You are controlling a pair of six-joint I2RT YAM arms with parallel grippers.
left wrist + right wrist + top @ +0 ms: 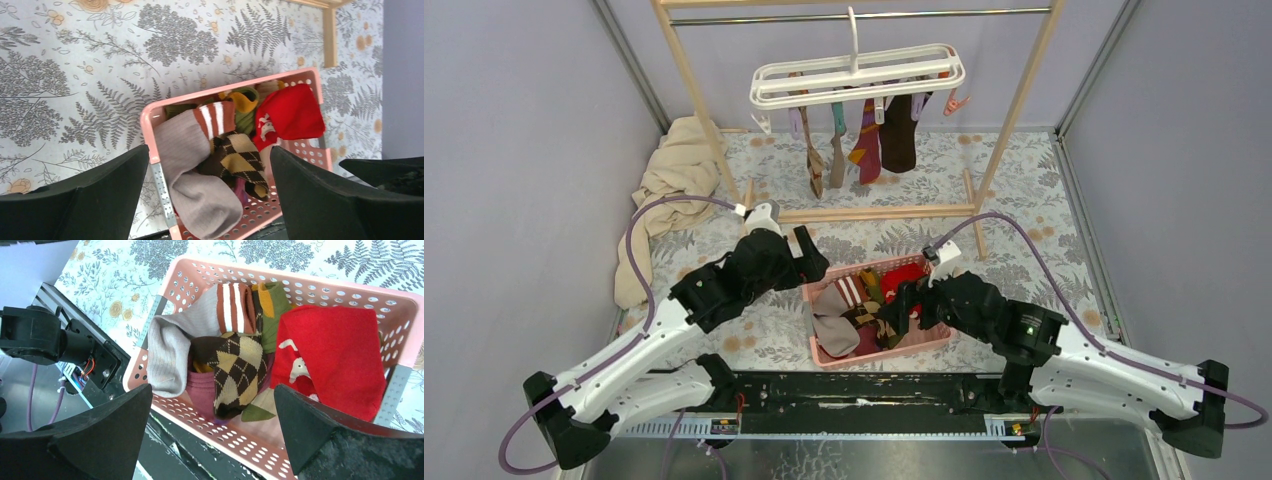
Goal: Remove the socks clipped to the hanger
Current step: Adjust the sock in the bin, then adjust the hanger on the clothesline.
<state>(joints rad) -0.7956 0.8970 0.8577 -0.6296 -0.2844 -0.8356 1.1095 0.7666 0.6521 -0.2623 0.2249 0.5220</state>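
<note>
The white hanger (pixel 856 75) hangs from the rail at the back. Several socks (pixel 867 148) still hang clipped under it, among them a brown one (pixel 900 135). A pink basket (pixel 824 358) in front holds loose socks: a beige sock with maroon stripes (pixel 190 335), a brown argyle sock (pixel 237 370) and a red sock (pixel 330 355). My left gripper (pixel 812 262) is open and empty above the basket's left rim (pixel 150 112). My right gripper (pixel 902 308) is open and empty over the basket's near right side. Both are far from the hanger.
The tall wooden rail frame (pixel 874 212) stands behind the basket and holds the hanger. A beige cloth (pixel 674 180) lies heaped at the left wall. Grey walls close both sides. The black base rail (pixel 854 390) runs along the near edge.
</note>
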